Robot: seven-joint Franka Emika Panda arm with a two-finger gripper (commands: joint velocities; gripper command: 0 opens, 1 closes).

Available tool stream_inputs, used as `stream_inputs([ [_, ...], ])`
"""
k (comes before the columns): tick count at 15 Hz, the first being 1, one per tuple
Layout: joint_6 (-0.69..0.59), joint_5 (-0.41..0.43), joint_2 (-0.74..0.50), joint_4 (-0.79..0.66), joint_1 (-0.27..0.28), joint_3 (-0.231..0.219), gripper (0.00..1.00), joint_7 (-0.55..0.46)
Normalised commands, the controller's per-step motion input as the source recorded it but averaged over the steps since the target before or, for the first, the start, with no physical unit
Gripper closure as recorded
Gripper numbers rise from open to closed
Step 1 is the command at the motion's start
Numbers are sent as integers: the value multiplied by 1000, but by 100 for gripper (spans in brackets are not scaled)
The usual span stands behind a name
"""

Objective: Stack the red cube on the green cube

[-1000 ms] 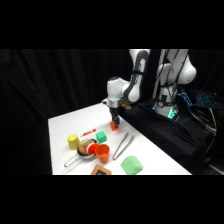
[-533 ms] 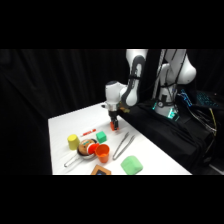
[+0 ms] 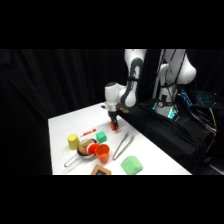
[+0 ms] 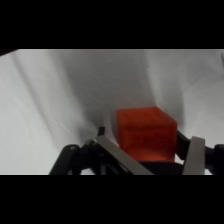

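Note:
The red cube (image 3: 114, 126) sits between the fingers of my gripper (image 3: 114, 124), which comes down from above over the back middle of the white table (image 3: 65, 125). In the wrist view the red cube (image 4: 146, 132) fills the space between the two fingers (image 4: 194, 155), and my gripper (image 4: 150, 157) is still nearly wide open around it, with white table behind. I cannot tell whether the cube touches the table. The green cube (image 3: 101, 136) rests on the table a short way in front and to the left of the gripper, apart from it.
Metal tongs (image 3: 123, 145) lie just right of the green cube. A red marker (image 3: 89, 132), a yellow cylinder (image 3: 73, 141), a small bowl (image 3: 87, 148) and an orange cup (image 3: 103, 152) crowd the front left. A pale green rounded object (image 3: 131, 164) lies near the front edge.
The arm's upper links have hardly moved. The gripper, not yet holding the red cube, has stayed nearly in place, perhaps a touch lower.

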Motion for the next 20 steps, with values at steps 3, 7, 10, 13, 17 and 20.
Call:
stream_inputs([
  [3,74,-165,-63,-23,103,-111,47,153],
  [7,48,-149,-38,-2,120,-94,71,144],
  [10,-63,-165,-103,-33,154,-128,72,171],
  [13,-251,-209,-302,-107,193,-171,74,185],
  [17,-380,-276,-408,-78,196,-188,74,221],
  [20,-403,-232,-344,40,95,-70,74,170],
])
